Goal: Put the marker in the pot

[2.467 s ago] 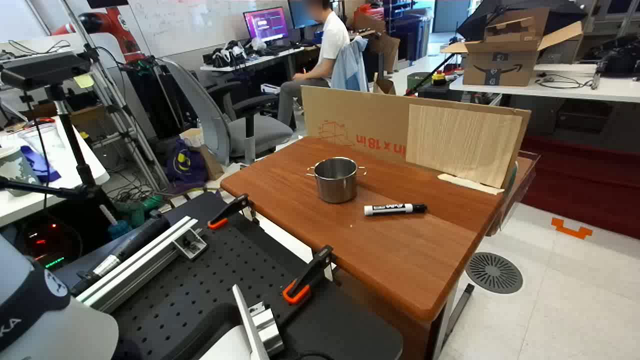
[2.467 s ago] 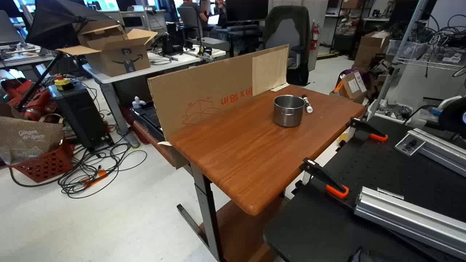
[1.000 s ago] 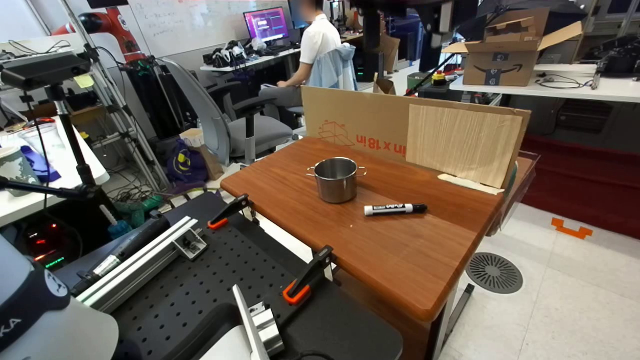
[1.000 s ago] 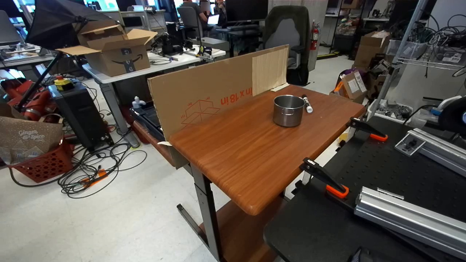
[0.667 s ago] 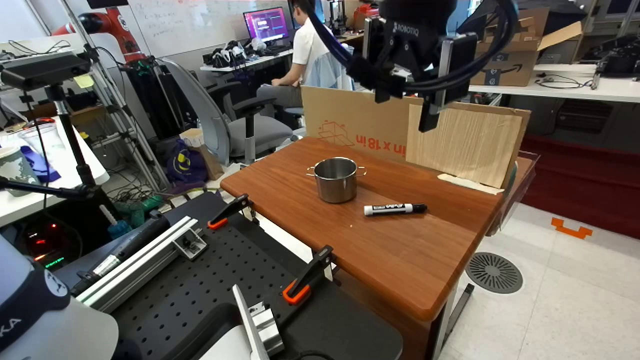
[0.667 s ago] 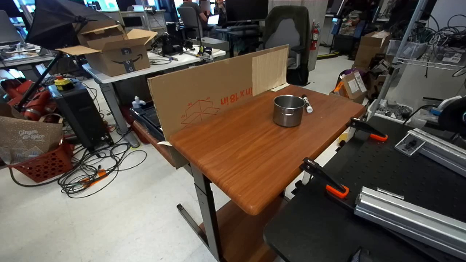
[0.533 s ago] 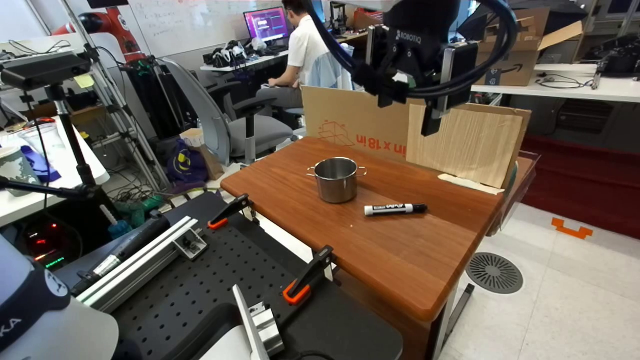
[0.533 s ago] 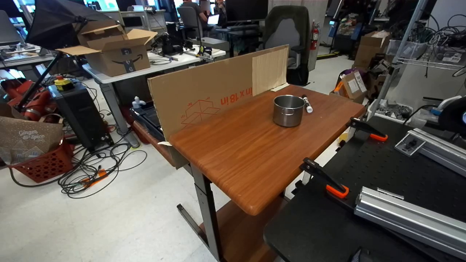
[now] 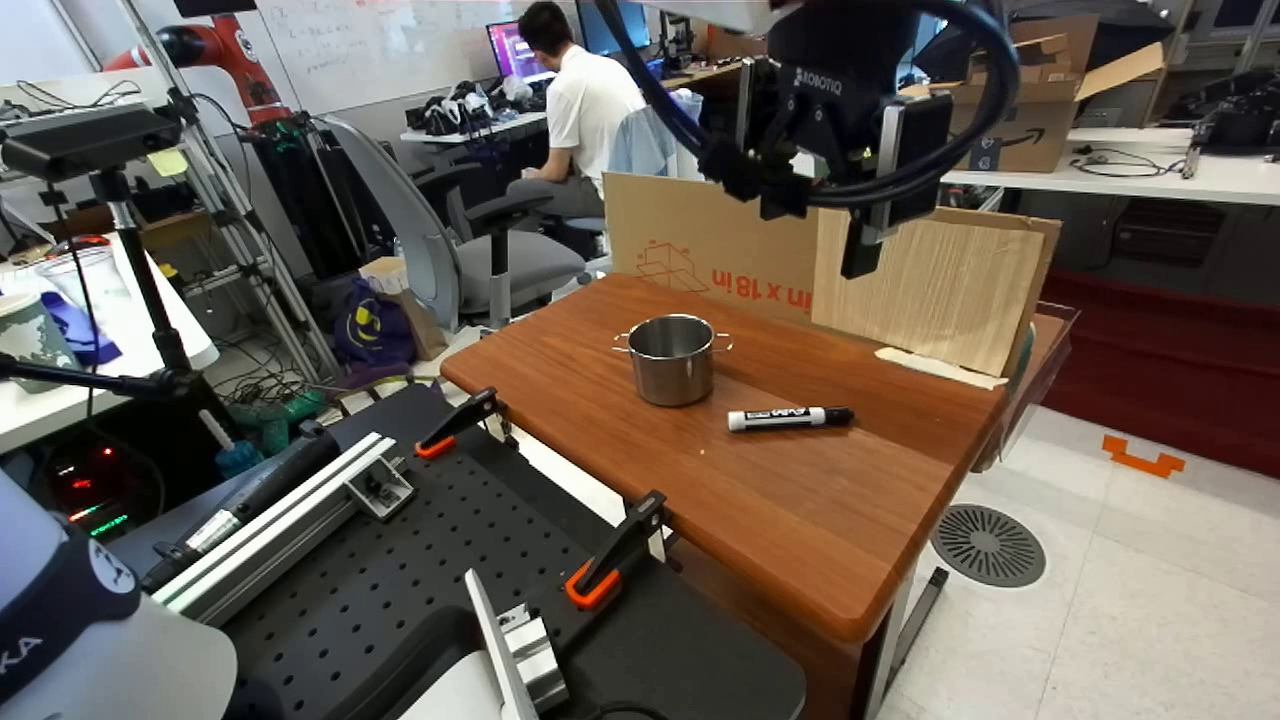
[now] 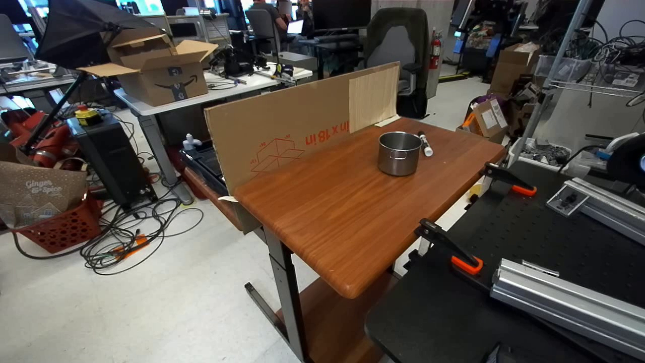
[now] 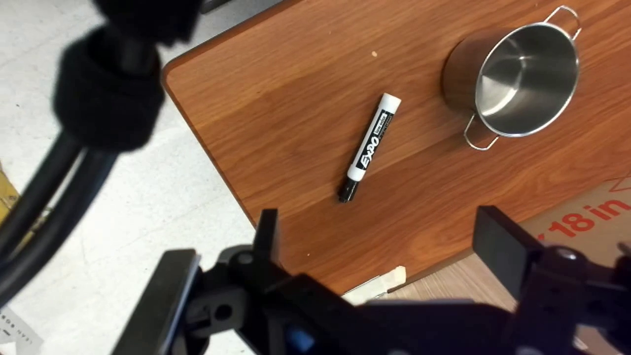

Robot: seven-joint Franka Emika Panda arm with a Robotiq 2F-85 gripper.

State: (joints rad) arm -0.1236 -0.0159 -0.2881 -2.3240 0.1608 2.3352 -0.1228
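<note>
The marker point(image 9: 790, 419) is white and black with a black cap. It lies flat on the brown table point(image 9: 800, 500) beside the pot point(image 9: 673, 375). The pot is shiny metal with two wire handles. Both also show in an exterior view, where the marker point(image 10: 427, 146) lies just behind the pot point(image 10: 398, 160). My gripper point(image 9: 818, 238) hangs above the table, well over the marker. In the wrist view my gripper point(image 11: 377, 214) is open with nothing between its fingers. There the marker point(image 11: 369, 140) lies ahead of the fingertips and the pot point(image 11: 461, 74) to the upper right, its inside empty.
A cardboard panel point(image 9: 710, 235) with a wood-grain sheet point(image 9: 925, 290) stands along the table's far edge. Two clamps point(image 9: 620, 550) sit at the near edge by the black perforated plate point(image 9: 420, 570). Cables point(image 11: 54, 197) loop beside the gripper.
About a second ago my gripper showed only at the top edge of an exterior view. It has come down into view and sunk slightly further. The marker and pot have not moved.
</note>
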